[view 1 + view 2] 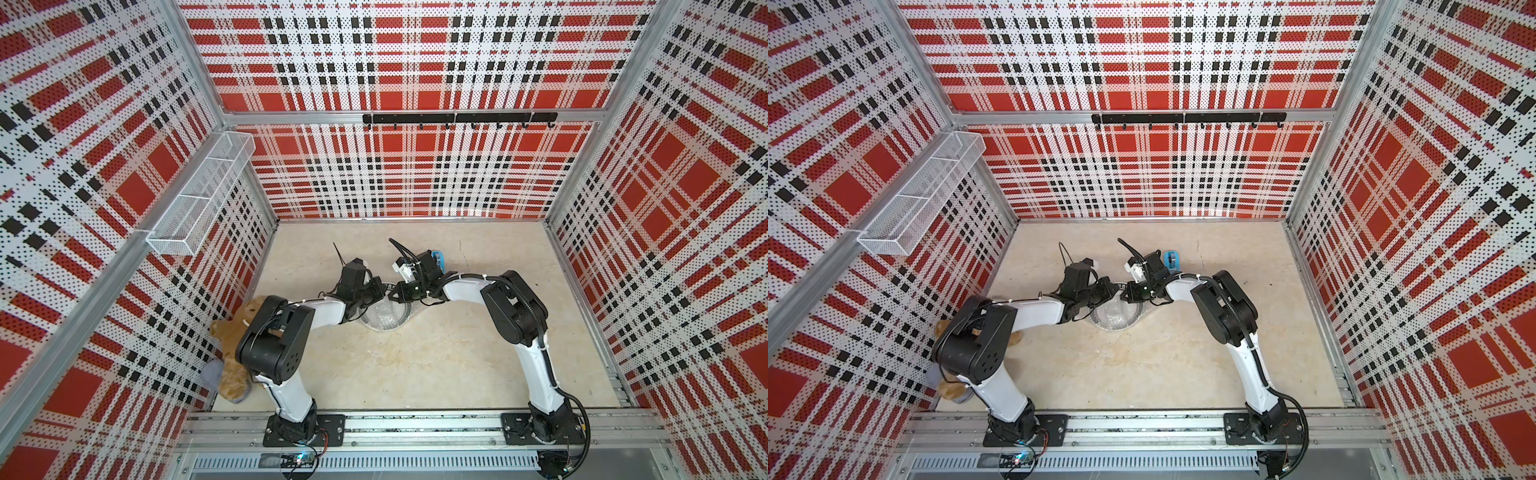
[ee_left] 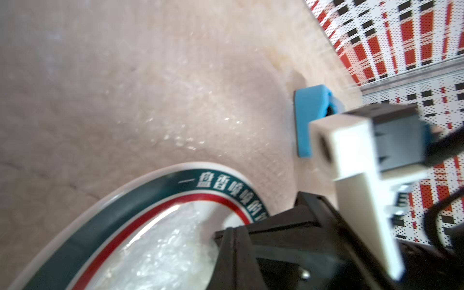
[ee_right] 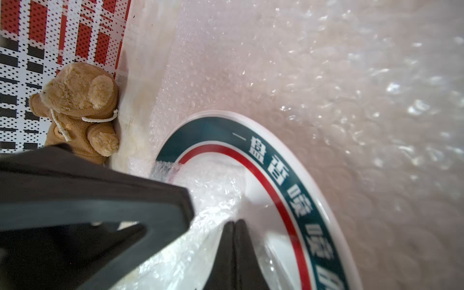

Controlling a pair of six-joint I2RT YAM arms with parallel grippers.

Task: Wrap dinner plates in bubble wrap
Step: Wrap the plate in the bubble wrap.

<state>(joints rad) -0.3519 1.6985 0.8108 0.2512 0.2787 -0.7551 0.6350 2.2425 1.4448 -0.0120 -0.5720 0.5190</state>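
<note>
Right end effector [image 3: 233, 253], lower centre of the frame, is clamped on bubble wrap [image 3: 213, 195] folded over the dinner plate [image 3: 273, 175]. The left end effector [image 2: 232, 248] is closed, probably gripping it too. Next, draw this flap fully across.

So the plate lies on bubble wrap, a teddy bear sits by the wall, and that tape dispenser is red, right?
Not red: the tape dispenser is blue, as the left wrist view shows. The rest holds.

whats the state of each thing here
plate: lying flat, centre partly covered
bubble wrap: spread under plate, some folded over its centre
left gripper: shut
right gripper: shut
tape dispenser: beyond the plate, untouched
teddy bear: slumped by the wall
</note>
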